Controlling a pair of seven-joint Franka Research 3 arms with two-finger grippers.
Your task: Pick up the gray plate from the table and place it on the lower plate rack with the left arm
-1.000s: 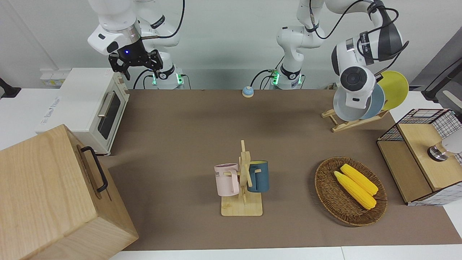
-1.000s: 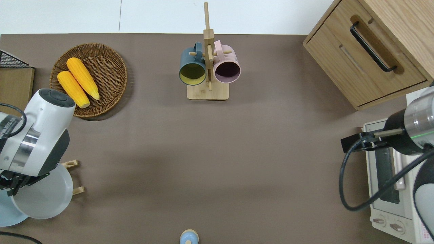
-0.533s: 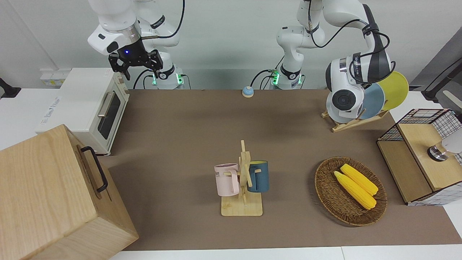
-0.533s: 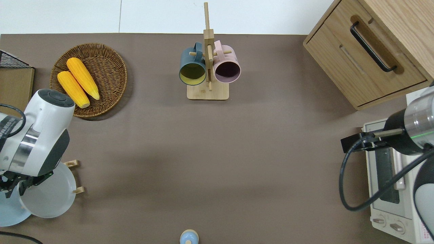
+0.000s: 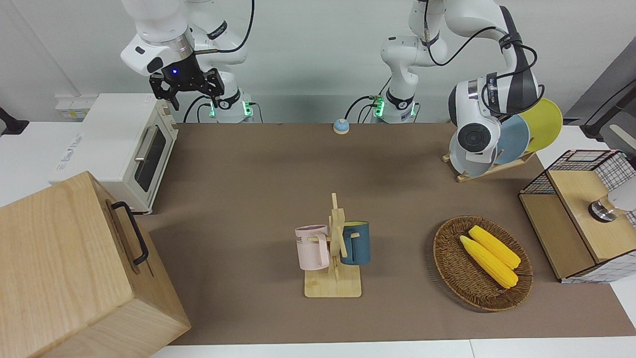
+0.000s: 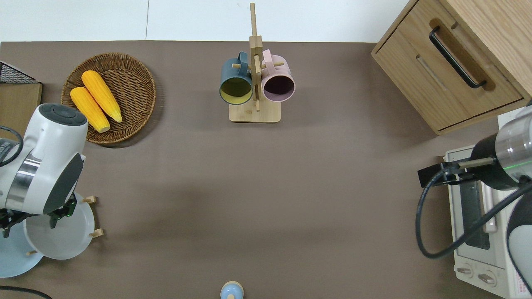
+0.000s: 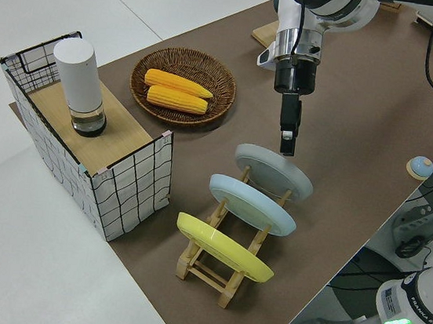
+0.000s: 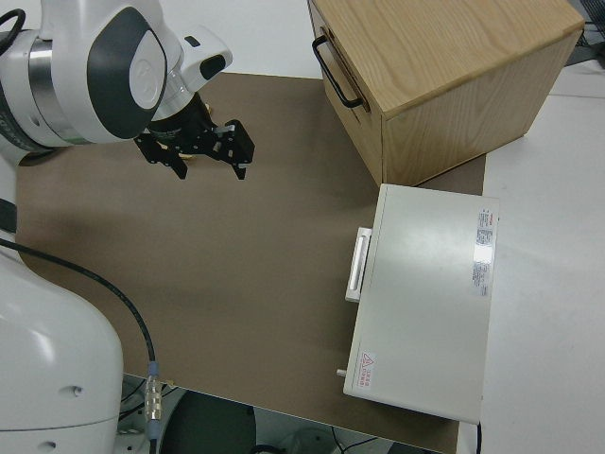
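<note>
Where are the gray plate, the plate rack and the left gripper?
gray plate (image 7: 274, 171): left side view, face.
plate rack (image 7: 197, 268): left side view, base rail.
left gripper (image 7: 287, 145): left side view, fingertips.

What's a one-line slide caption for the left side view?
Left gripper just above the gray plate, which sits in the plate rack's low end beside blue and yellow plates.

white jointed arms, dark-gray joint caps, black cables, black end effectors, green base lights.

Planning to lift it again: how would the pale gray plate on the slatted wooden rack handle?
The pale gray round plate looks rigid. Its smooth surface is probably slippery. Leaning in the light-wood slatted rack, it might tip or roll if nudged.
</note>
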